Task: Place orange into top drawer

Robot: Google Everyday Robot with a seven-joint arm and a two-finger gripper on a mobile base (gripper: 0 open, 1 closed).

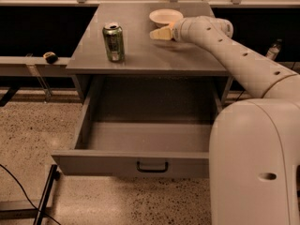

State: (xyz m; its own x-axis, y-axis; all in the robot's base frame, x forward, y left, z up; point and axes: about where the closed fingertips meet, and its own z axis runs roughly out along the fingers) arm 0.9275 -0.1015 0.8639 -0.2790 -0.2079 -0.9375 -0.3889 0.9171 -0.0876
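Observation:
The top drawer [131, 165] is pulled wide open below the grey tabletop; its box is empty and the dark handle [152, 166] sits at the centre of the front panel. No orange shows in this view; it may be hidden behind the gripper. My gripper [159, 33] is low over the tabletop at the back right, right beside the front edge of the shallow white bowl [165, 16]. My arm reaches to it from the right.
A green drink can [114, 42] stands upright on the left part of the tabletop [140, 55]. My white base [253, 163] fills the lower right, next to the drawer's right corner. A rail with a small dark object [50, 57] runs at the left.

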